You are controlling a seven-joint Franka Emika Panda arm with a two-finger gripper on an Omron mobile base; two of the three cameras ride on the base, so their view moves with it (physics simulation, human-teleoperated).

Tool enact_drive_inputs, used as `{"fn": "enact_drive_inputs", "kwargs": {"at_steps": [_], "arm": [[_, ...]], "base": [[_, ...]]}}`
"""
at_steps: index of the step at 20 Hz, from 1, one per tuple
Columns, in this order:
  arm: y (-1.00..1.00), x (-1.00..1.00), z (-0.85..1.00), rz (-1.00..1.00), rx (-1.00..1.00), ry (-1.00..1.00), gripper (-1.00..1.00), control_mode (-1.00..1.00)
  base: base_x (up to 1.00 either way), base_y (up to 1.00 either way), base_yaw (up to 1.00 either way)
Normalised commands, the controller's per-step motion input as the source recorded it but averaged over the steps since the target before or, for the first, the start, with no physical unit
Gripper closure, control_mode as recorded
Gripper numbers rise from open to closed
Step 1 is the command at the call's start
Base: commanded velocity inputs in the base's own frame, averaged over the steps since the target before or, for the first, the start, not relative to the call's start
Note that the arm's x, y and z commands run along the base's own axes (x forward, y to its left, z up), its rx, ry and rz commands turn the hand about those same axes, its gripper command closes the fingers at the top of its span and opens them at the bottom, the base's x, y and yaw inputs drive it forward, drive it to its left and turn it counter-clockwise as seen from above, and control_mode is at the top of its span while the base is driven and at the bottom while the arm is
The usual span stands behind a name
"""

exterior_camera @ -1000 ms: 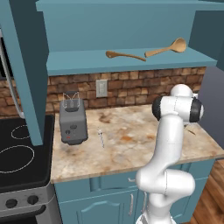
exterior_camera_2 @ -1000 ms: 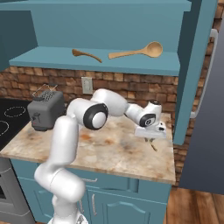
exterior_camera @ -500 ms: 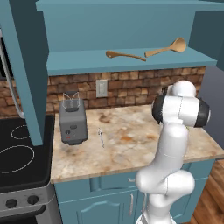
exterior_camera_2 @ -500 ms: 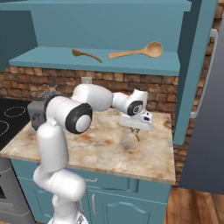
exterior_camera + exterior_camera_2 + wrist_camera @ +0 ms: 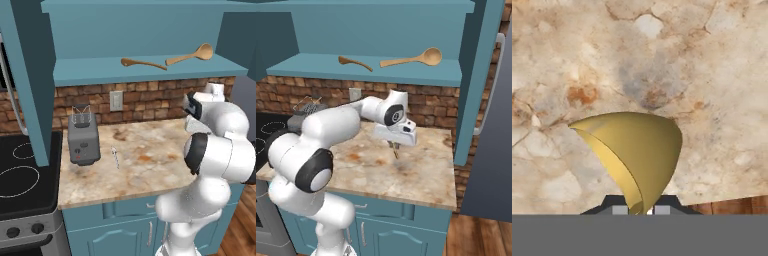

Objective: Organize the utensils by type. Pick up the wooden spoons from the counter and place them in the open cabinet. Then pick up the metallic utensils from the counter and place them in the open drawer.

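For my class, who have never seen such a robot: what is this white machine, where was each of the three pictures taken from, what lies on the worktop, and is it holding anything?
The white machine is a jointed robot arm in a computer-drawn kitchen. Two pictures come from cameras behind it, one to its left and one to its right. The third looks along its tool from the hand, down at the counter.

On the marbled counter stand a grey toaster and, beside it, a thin silver utensil. Two wooden spoons already lie on the teal cabinet shelf above.

The tool is shut on a small utensil with a yellow rounded end, held above the counter.
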Motion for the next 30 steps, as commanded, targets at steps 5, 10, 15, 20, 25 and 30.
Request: {"fn": "enact_drive_inputs", "kwargs": {"at_steps": [5,10,15,20,25,30], "arm": [[0.25,-1.00,0.36,0.08,-0.07,0.00,1.00,-1.00],[0.29,-1.00,0.03,0.16,-0.06,0.00,1.00,-1.00],[0.51,-0.76,0.43,0.16,-0.08,0.02,1.00,-1.00],[0.46,-0.67,0.45,0.19,-0.05,0.00,1.00,-1.00],[0.06,-0.82,0.24,0.17,0.00,-0.20,1.00,-1.00],[0.13,-0.16,0.16,0.11,0.00,-0.14,1.00,-1.00]], "base": [[0.00,0.00,0.00],[0.00,0.00,0.00],[0.00,0.00,0.00],[0.00,0.00,0.00],[0.00,0.00,0.00],[0.00,0.00,0.00]]}}
